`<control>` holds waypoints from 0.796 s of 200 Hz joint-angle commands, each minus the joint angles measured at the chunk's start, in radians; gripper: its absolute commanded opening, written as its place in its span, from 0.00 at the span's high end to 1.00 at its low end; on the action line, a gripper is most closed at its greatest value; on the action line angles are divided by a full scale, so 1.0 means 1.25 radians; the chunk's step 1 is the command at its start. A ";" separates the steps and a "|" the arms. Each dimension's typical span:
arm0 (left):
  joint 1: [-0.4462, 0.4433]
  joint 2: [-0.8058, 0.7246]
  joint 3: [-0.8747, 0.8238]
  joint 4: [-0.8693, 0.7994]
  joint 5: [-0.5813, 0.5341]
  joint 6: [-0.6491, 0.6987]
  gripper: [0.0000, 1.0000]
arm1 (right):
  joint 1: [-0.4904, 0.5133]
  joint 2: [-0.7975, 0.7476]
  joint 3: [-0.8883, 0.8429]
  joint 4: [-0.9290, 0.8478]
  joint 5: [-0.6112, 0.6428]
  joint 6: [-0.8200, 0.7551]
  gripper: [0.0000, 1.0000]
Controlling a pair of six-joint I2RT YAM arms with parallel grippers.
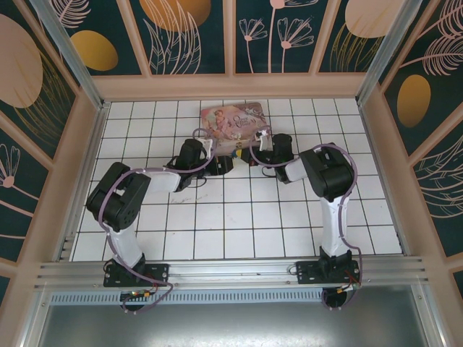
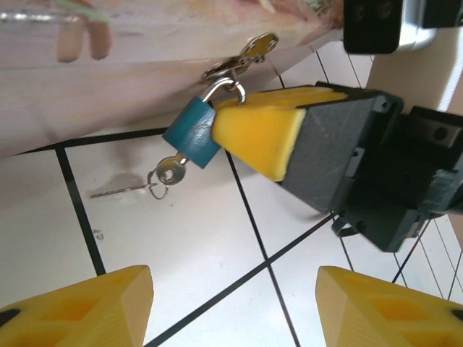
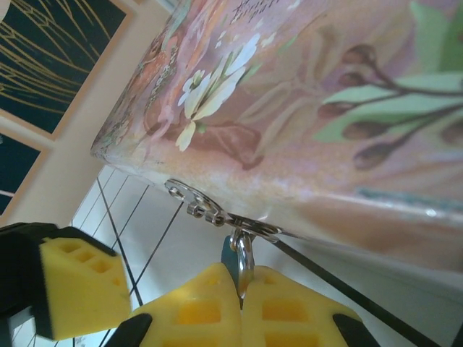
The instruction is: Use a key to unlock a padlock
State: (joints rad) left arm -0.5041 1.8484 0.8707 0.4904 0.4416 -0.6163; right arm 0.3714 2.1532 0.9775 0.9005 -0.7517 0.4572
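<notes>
Pinching the small blue-bodied padlock (image 2: 192, 134) that hangs off the pink floral tin box (image 3: 325, 108), the right hand (image 3: 241, 290) is clamped shut; the tiny grey metal key (image 2: 171, 172) juts from the lock's base, dead ahead of the empty, half-open left hand (image 2: 235, 307).

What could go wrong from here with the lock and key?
The left gripper stands open, well off the tiny key under the padlock; closing could miss it or snag its ring. The right gripper pinches the padlock near its shackle, so turning might twist it loose.
</notes>
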 commanded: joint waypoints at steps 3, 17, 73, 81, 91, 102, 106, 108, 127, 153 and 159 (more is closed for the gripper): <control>0.011 0.032 -0.016 0.100 0.042 0.032 0.39 | 0.001 -0.006 0.007 -0.081 -0.109 0.036 1.00; 0.014 0.048 -0.016 0.131 0.061 0.031 0.40 | -0.001 -0.007 0.009 -0.084 -0.121 0.033 1.00; 0.031 0.100 -0.005 0.220 0.119 0.014 0.44 | -0.006 -0.007 0.021 -0.106 -0.174 0.018 1.00; 0.037 0.109 -0.004 0.236 0.128 0.005 0.45 | -0.006 -0.006 0.022 -0.107 -0.180 0.017 1.00; 0.045 0.119 -0.006 0.257 0.138 -0.008 0.47 | -0.007 -0.006 0.023 -0.109 -0.188 0.018 1.00; 0.049 0.129 -0.007 0.281 0.145 -0.021 0.49 | -0.007 -0.007 0.022 -0.109 -0.193 0.017 1.00; 0.050 0.132 -0.007 0.287 0.148 -0.024 0.50 | -0.007 -0.006 0.023 -0.110 -0.194 0.017 1.00; 0.051 0.134 -0.007 0.289 0.149 -0.025 0.50 | -0.007 -0.006 0.023 -0.110 -0.194 0.017 1.00; 0.053 0.143 -0.004 0.302 0.157 -0.030 0.52 | -0.009 -0.006 0.022 -0.108 -0.198 0.017 1.00; 0.052 0.156 -0.001 0.323 0.173 -0.044 0.53 | -0.010 -0.002 0.019 -0.084 -0.209 0.036 1.00; 0.052 0.158 -0.001 0.326 0.175 -0.046 0.54 | -0.009 -0.001 0.019 -0.078 -0.210 0.040 1.00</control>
State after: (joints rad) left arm -0.4431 2.0167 0.8593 0.8207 0.6224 -0.6548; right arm 0.3576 2.1532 1.0042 0.8406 -0.8959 0.4362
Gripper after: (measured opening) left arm 0.472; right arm 0.052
